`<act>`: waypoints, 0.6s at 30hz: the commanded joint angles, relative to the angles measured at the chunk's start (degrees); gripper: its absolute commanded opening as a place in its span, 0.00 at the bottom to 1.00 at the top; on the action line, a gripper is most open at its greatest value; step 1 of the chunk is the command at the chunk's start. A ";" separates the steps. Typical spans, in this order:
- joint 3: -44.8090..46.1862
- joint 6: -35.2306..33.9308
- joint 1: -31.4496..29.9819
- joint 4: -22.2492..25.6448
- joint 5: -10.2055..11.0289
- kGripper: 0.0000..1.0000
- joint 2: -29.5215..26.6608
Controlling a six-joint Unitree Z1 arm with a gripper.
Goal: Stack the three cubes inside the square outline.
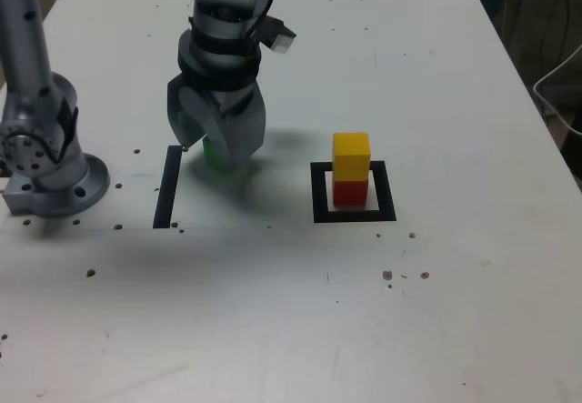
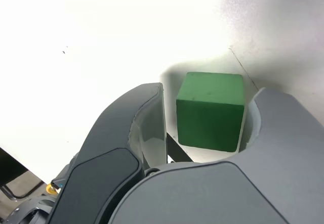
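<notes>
Currently the pincer [image 2: 208, 114] is straddling the green cube [image 2: 210, 123], its two fingers standing on either side. In the wrist view a gap is showing between one finger and the block, while the other finger is lying very near or against it; whether it is touching, I cannot tell. So the pincer is standing apart rather than clamped, and nothing is visibly being held.

The green cube is sitting on the pale surface [image 1: 491, 285], just beside the black strip [image 1: 167, 187] on its side toward the square outline [image 1: 386, 192]. Inside that outline the red cube [image 1: 351, 193] is carrying the yellow cube [image 1: 351, 156], so the green one is apparently waiting to go on top.

Judging by its matte faces, the block is probably behaving as light, stiff and not very slippery, with little risk of breaking. Two opposite upright faces, gripped squarely around mid-height, are offering the best hold; a skewed pinch could be turning it.

In the exterior view the fingers are covering most of the green cube, leaving only a sliver showing. The fingertips' lower reach is staying unclear, and glare is washing out much of the surface in the wrist view.
</notes>
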 commanded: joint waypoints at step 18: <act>-2.39 -0.01 -0.19 2.21 0.23 0.25 -1.32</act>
